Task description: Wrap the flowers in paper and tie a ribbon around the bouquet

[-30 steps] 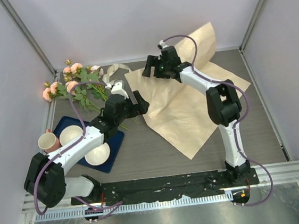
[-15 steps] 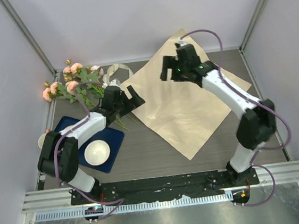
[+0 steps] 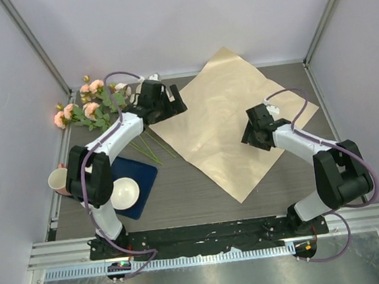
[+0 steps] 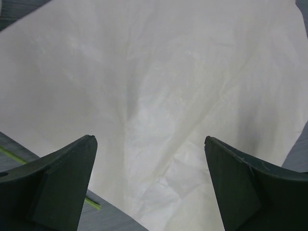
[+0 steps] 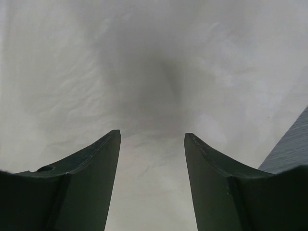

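**Top view, read left to right.** At the far left I see a pink plastic cup (image 3: 59,181) near a dark blue rectangular tray (image 3: 142,177), which holds a round white bowl (image 3: 124,193). Behind them lies the bunch of pale pink roses with green leaves (image 3: 89,104), its thin stems trailing toward the tray. The bunch is off the sheet, to the left of both sets of jaws. A bit of the narrow cream-white fabric ribbon (image 3: 149,79) shows behind the left arm, which hides the rest.

The left gripper (image 3: 172,106) hangs over the left corner of the large square cream-beige paper sheet (image 3: 220,111), jaws spread wide and holding nothing. In the left wrist view, one green stem (image 4: 91,202) crosses the grey table (image 3: 182,204) beneath its left finger.

The right gripper (image 3: 251,135) sits low over the sheet's right half, jaws parted, with only flat paper showing between them.
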Available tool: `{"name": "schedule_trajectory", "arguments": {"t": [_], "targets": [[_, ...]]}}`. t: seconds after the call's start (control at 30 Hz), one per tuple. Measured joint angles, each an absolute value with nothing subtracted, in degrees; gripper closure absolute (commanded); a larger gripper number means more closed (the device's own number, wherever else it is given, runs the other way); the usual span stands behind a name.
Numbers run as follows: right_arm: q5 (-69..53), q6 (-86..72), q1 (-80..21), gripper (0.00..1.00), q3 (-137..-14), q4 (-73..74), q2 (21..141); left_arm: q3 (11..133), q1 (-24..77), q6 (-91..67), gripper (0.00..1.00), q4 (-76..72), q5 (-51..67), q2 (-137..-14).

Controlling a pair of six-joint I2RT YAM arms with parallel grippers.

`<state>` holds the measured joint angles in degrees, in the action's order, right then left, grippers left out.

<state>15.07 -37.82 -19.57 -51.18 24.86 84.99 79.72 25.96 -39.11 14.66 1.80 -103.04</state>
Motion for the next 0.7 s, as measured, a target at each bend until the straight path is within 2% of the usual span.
{"name": "schedule_trajectory", "arguments": {"t": [0.2,0.47,0.57,0.7], "targets": [[14.74,-40.88,-12.6,0.4,-45.65,21.39,84.95,84.71,21.19,-36.56,0.0,23.46,-0.95,-105.1],[10.72,-42.02,-4.21,0.4,-43.2,16.43,85.89,76.6,12.78,-42.39,0.0,22.52,-1.08,-105.34],[9.72,-41.74,-2.63,0.39,-43.27,15.44,86.15,75.44,12.64,-44.66,0.06,21.56,-0.51,-106.02],[8.49,-40.69,-1.41,0.39,-43.29,14.59,86.28,75.44,13.02,-47.0,0.22,17.3,1.56,-108.07]]}}
